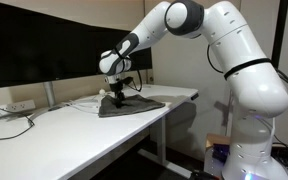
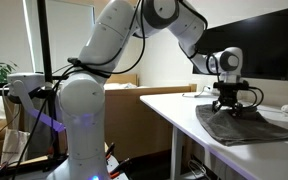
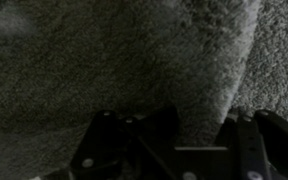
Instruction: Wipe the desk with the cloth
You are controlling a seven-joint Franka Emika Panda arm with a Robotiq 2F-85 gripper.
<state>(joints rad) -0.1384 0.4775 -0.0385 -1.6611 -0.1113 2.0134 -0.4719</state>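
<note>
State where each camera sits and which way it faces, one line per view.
Exterior view: in front of the desk, looking along it at the cloth; arm and pincer show.
Exterior view: beside the robot's base, facing the desk's corner; arm and pincer show.
Wrist view: looks down onto the cloth; only the pincer shows.
Shared: both exterior views show the pincer on the cloth.

A white robot arm (image 1: 234, 60) stands at the right and reaches left over a long white desk (image 1: 74, 140). Its gripper (image 1: 115, 97) points down, fingers closed on a rumpled dark grey cloth (image 1: 134, 105) near the desk's right end. A dark monitor stands behind, and a black cable (image 1: 14, 126) trails at left.
</note>
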